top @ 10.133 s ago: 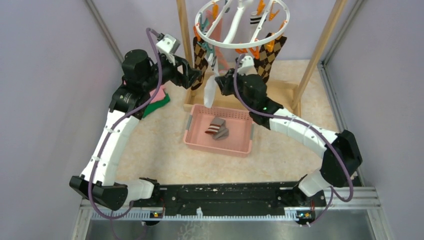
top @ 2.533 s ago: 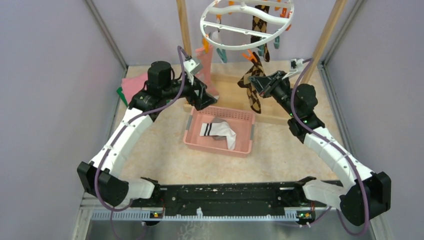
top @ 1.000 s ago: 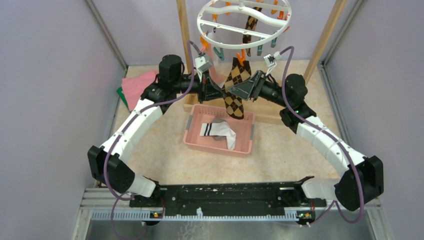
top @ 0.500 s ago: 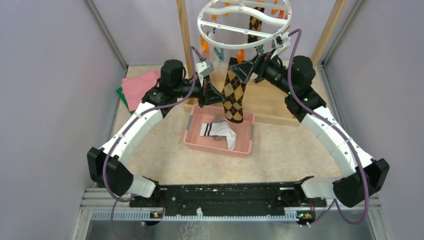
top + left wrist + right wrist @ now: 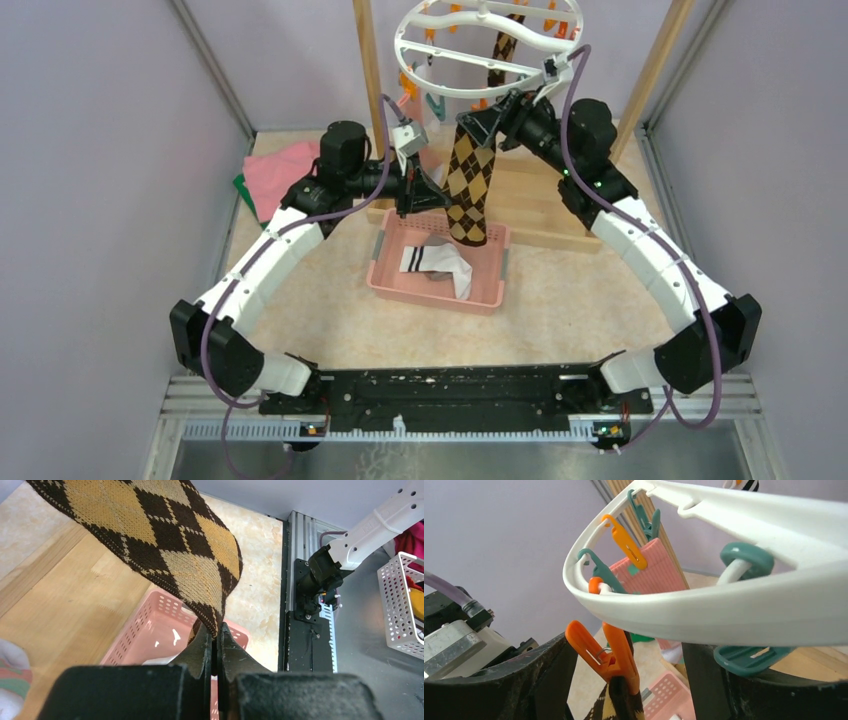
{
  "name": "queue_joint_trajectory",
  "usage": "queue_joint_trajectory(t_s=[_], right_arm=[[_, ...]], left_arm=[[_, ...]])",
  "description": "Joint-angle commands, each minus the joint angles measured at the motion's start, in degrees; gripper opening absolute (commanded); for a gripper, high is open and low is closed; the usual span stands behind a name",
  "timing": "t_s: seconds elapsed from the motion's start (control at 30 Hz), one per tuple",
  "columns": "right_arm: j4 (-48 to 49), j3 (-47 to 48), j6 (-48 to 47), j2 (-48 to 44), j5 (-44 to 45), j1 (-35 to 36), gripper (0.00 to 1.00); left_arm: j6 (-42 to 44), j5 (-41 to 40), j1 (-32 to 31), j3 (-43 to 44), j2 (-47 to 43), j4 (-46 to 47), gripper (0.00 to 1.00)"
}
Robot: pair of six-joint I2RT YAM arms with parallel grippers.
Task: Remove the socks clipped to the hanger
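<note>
right tool (image 5: 487, 112) has risen to orange clip (image 5: 610, 655) holding argyle sock (image 5: 470, 185).

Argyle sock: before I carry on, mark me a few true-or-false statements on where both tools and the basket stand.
1. The left tool is shut on the argyle sock's edge. True.
2. The right tool is shut on the sock's cuff. False: it is open, with a finger on each side of the orange clip that holds the sock.
3. A striped grey-and-white sock lies in the pink basket. True.
4. The argyle sock lies in the basket too. False: it hangs from the clip on the hanger.
</note>
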Motion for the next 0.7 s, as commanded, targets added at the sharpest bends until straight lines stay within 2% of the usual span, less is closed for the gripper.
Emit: queue_joint_trajectory(t_s=[0.0, 0.1, 0.33, 0.4, 0.53, 0.67], right_arm=[[4.56, 4.09, 1.01, 0.28, 0.86, 0.94, 0.71], [6.54, 3.62, 1.47, 0.06, 1.77, 0.96, 0.61], [7.65, 2.91, 2.1, -0.71, 1.96, 0.9, 0.22], [7.75, 2.48, 2.02, -1.15, 2.02, 0.96, 0.15], [6.43, 2.79, 1.52, -1.37, 2.22, 0.95, 0.07], [4.92, 3.5, 0.94, -1.63, 2.66, 0.91, 0.07]], left_arm=[[0.79, -0.01, -0.47, -0.05, -2.25, 0.69, 0.0], [0.81, -0.64, -0.52, -0.1, -1.85, -0.24, 0.0], [0.68, -3.53, -0.54, -0.96, -1.94, 0.02, 0.0], [1.53, -5.9, -0.72, -1.18, -1.81, -0.75, 0.0], [4.33, -9.11, -1.08, -2.66, -2.2, -2.8, 0.0], [6.76, -9.83, -1.45, -5.29, -2.55, -4.64, 0.0]])
